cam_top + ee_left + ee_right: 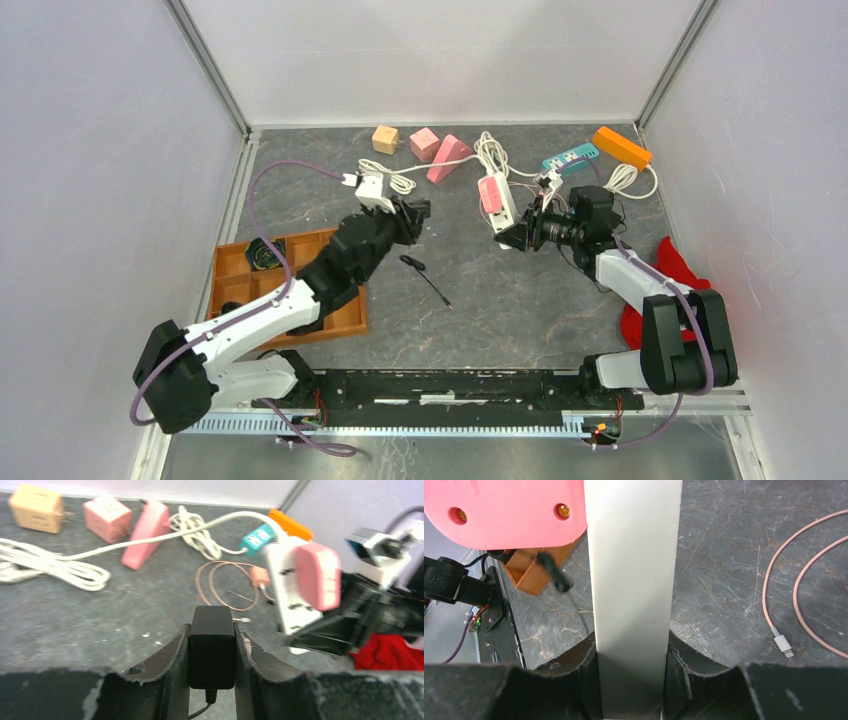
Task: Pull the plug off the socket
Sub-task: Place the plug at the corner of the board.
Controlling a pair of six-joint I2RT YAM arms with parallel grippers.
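A black plug (211,647) is pinched between the fingers of the left end effector (212,630), held above the table (100,625) and well apart from the white power strip (287,595). Its prongs are hidden, so whether it came out of this strip is a judgement, but the pull looks done. The right end effector (631,650) is clamped on the lower end of the strip, holding it up off the table. A pink adapter (317,577) sits plugged into the strip's face. A thin black cord (428,280) hangs in the air between the arms, probably the plug's own. What seems left is setting the plug and strip down. A coiled pink cable (225,580) lies beyond.
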